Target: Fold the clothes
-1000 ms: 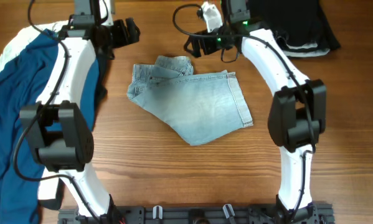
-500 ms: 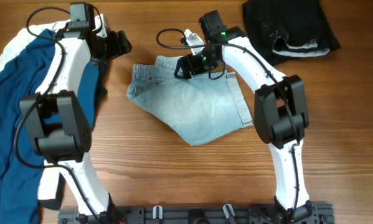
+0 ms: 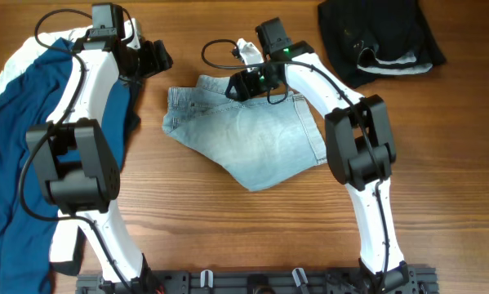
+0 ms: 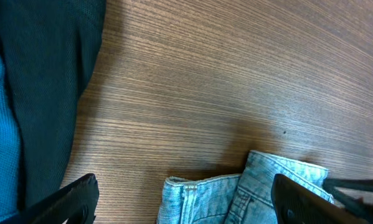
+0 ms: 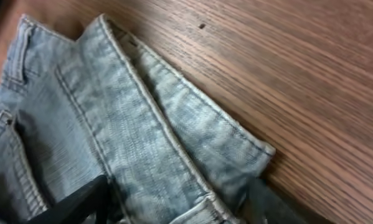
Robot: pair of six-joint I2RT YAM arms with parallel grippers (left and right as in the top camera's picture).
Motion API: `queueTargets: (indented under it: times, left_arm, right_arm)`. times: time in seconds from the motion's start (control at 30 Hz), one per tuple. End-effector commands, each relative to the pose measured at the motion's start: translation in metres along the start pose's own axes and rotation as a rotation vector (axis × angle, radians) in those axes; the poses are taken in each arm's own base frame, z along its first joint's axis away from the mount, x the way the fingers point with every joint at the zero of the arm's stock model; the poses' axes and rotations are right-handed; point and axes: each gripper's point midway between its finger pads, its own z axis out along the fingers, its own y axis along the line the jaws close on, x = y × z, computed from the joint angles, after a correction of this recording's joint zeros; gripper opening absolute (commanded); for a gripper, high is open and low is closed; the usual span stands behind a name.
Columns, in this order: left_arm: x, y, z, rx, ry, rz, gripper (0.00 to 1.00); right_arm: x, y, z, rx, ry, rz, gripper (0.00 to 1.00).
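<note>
The pale-blue denim shorts (image 3: 256,135) lie flat in the middle of the table, waistband toward the back left. My right gripper (image 3: 237,85) is down on the waistband's back edge. In the right wrist view its fingers (image 5: 180,208) are open, with the denim waistband (image 5: 142,124) between them. My left gripper (image 3: 157,57) hovers open and empty at the back left, off the shorts. In the left wrist view its spread fingers (image 4: 186,202) frame the waistband corner (image 4: 236,196) below them.
A blue garment (image 3: 15,139) over a white one (image 3: 11,65) covers the table's left side and shows in the left wrist view (image 4: 24,93). A black garment with white trim (image 3: 383,33) lies at the back right. Bare wood surrounds the shorts.
My right gripper has come forward and left from the table's back onto the shorts' waistband. The waistband has spread a little to the left. The left gripper shifted slightly, then stayed.
</note>
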Motion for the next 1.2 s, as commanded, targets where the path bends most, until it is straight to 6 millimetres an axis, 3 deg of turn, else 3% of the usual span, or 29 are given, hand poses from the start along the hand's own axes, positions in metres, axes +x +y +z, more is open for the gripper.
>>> queueTargets:
  times: [0.0,0.07,0.1,0.13,0.2,0.27,0.3,0.33,0.4,0.43,0.47,0.5,0.57,0.67,0.77,0.83,0.93,0.97,1.03,1.17]
  left_arm:
    - [0.001,0.003,0.002,-0.008,0.005,-0.016,0.88]
    - [0.002,0.003,0.002,-0.009,0.008,-0.017,0.87]
    - [0.002,0.003,0.002,-0.010,0.009,-0.017,0.86]
    - [0.001,0.003,0.002,-0.009,0.006,-0.017,0.85]
    - [-0.003,0.005,-0.003,-0.011,-0.011,-0.019,0.78]
    - [-0.015,0.003,-0.025,-0.003,-0.061,-0.019,0.67]
    - [-0.020,0.001,-0.037,0.003,-0.086,-0.016,0.66]
    - [-0.028,-0.004,-0.056,0.013,-0.130,-0.008,0.65]
    - [-0.042,-0.022,-0.103,0.043,-0.235,0.021,0.65]
    - [-0.050,-0.033,-0.132,0.064,-0.304,0.041,0.66]
    - [-0.058,-0.049,-0.178,0.096,-0.410,0.073,0.66]
    - [-0.061,-0.060,-0.209,0.117,-0.480,0.095,0.66]
    - [-0.062,-0.075,-0.254,0.149,-0.583,0.127,0.66]
    - [-0.058,-0.084,-0.288,0.168,-0.653,0.152,0.65]
    - [-0.059,-0.082,-0.278,0.164,-0.632,0.146,0.65]
    - [-0.059,-0.081,-0.272,0.162,-0.618,0.143,0.65]
    - [-0.058,-0.080,-0.272,0.161,-0.613,0.142,0.65]
    - [-0.057,-0.080,-0.271,0.159,-0.608,0.141,0.65]
    - [-0.055,-0.079,-0.269,0.156,-0.598,0.138,0.65]
    - [-0.057,-0.076,-0.261,0.152,-0.582,0.133,0.65]
  right_arm:
    - [0.011,-0.027,0.019,0.118,0.030,0.045,0.74]
    - [0.002,-0.003,0.022,-0.003,-0.003,0.022,0.42]
    - [-0.007,0.014,0.021,-0.094,-0.036,0.003,0.20]
    - [-0.020,0.028,0.015,-0.160,-0.073,-0.017,0.06]
    - [-0.048,0.036,-0.008,-0.160,-0.134,-0.023,0.04]
    - [-0.099,0.049,-0.070,-0.141,-0.268,-0.092,0.04]
    - [-0.115,0.053,-0.095,-0.133,-0.316,-0.116,0.04]
    - [-0.136,0.062,-0.138,-0.117,-0.390,-0.155,0.04]
    - [-0.156,0.081,-0.201,-0.094,-0.486,-0.216,0.04]
    - [-0.163,0.095,-0.233,-0.082,-0.538,-0.260,0.04]
    - [-0.167,0.115,-0.274,-0.064,-0.604,-0.308,0.05]
    - [-0.167,0.128,-0.298,-0.051,-0.641,-0.331,0.06]
    - [-0.161,0.151,-0.343,-0.031,-0.704,-0.368,0.10]
    - [-0.139,0.182,-0.397,0.058,-0.755,-0.497,0.12]
    - [-0.132,0.154,-0.400,0.304,-0.695,-0.568,0.07]
    - [-0.135,0.157,-0.404,0.334,-0.706,-0.648,0.06]
    - [-0.161,0.173,-0.442,0.401,-0.882,-0.746,0.04]
    - [-0.166,0.176,-0.444,0.410,-0.904,-0.780,0.04]
    - [-0.170,0.163,-0.414,0.418,-0.833,-0.799,0.04]
    - [-0.146,0.122,-0.327,0.364,-0.550,-0.704,0.04]
